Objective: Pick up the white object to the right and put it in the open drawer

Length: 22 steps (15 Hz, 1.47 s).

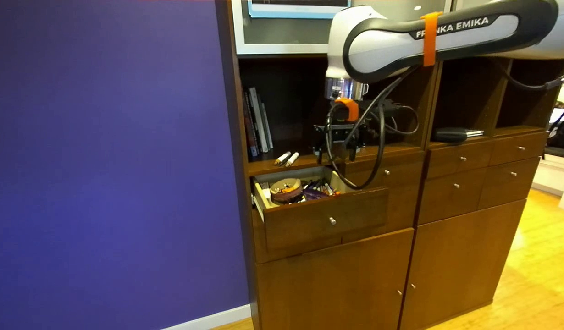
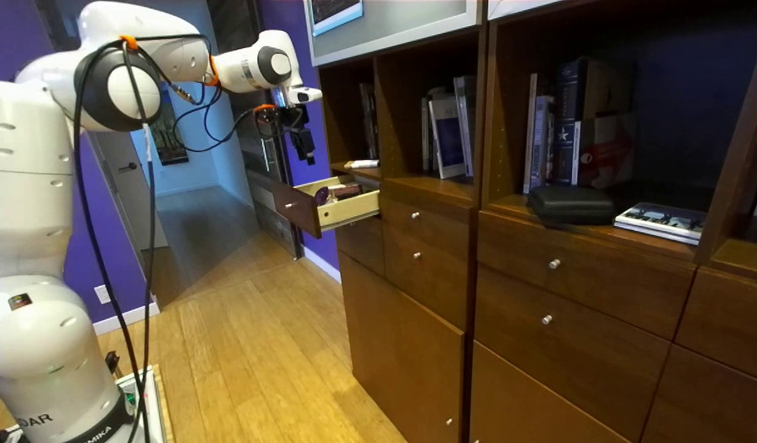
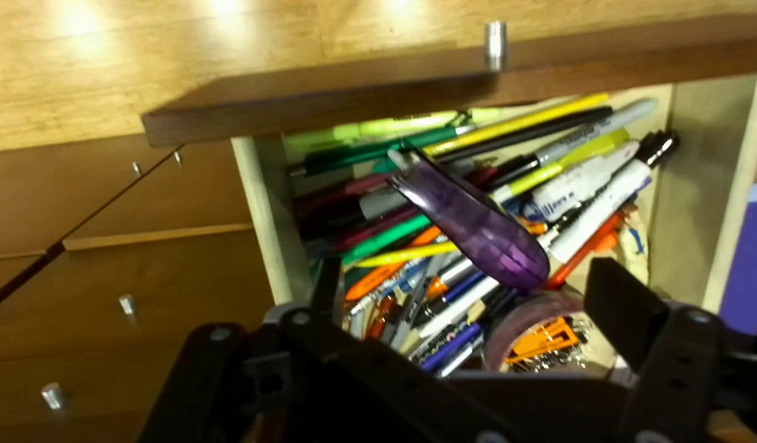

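Observation:
Two white marker-like objects lie side by side on the shelf ledge just above the drawer. The right one (image 1: 292, 159) and the left one (image 1: 282, 158) show in an exterior view; together the white objects (image 2: 362, 164) show as a small pair in an exterior view. Neither shows in the wrist view. The open drawer (image 1: 305, 231) is brown wood with a pale inside, pulled out below that shelf; it also shows in an exterior view (image 2: 351, 210) and the wrist view (image 3: 354, 101). My gripper (image 1: 336, 156) (image 2: 306, 151) (image 3: 471, 301) is open and empty, above the drawer.
The drawer holds many pens, a purple object (image 3: 477, 227) and a round container (image 3: 501, 344) with orange clips. Books (image 1: 260, 121) stand on the shelf behind the white objects. A black case (image 2: 569, 204) lies on a neighbouring shelf. A cable (image 1: 381, 137) loops beside the gripper.

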Tool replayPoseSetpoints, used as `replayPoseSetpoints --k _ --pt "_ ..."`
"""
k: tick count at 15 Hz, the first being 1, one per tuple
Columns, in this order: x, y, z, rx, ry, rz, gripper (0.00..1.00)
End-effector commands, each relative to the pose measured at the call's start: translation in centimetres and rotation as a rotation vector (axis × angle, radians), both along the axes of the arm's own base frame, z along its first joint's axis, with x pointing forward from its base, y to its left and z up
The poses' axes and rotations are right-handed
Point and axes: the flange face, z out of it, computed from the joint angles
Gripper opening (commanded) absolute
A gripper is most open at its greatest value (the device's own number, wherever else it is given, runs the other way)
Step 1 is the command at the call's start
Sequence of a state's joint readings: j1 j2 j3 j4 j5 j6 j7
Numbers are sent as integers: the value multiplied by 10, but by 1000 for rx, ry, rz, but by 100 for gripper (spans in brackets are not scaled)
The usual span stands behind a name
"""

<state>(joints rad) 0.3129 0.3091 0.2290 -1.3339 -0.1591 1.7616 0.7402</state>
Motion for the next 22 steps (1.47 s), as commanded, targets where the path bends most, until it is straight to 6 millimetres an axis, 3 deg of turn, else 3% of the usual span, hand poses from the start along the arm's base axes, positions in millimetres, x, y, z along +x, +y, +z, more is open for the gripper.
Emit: replayPoseSetpoints --k 1,2,5,8,16,22 --pt "31 40 0 -99 -164 52 100" --pt "15 22 -2 -55 -94 32 100" --pt "26 39 -10 -89 -133 56 100" --pt "30 38 -7 -87 -143 51 100" --pt "87 47 -29 -145 -400 -50 100" --pt "106 65 -45 -170 -503 -96 100"
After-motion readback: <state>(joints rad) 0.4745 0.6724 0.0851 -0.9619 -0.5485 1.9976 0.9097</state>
